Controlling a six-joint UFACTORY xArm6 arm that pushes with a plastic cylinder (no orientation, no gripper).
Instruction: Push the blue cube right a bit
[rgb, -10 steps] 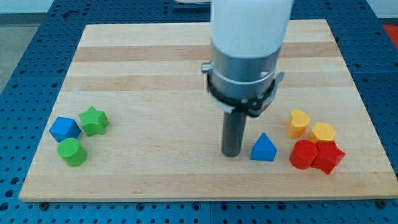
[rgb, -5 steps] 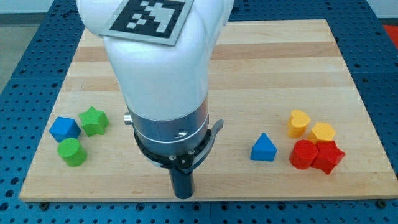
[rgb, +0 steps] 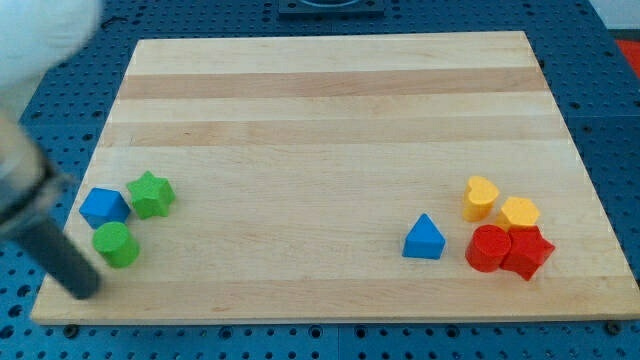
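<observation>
My tip (rgb: 84, 291) sits low at the view's left, motion-blurred; it's a bare rod with no jaws to open or close. Blue cube (rgb: 103, 207) is up-right of it, apart, touching the green star (rgb: 152, 194), with the green cylinder (rgb: 116, 244) just right of the tip. No containers on the wooden board (rgb: 330, 130).

**Arm seen at the view's left edge, rod slanted down**

Only a blurred part of the arm (rgb: 30, 60) is seen, entering from the view's upper left corner. Its pale housing is followed by a grey collar lower down. From the collar the dark rod (rgb: 55, 255) is slanted down toward the view's right. My tip (rgb: 88, 291) is found at the rod's lower end, near the view's bottom left.
</observation>
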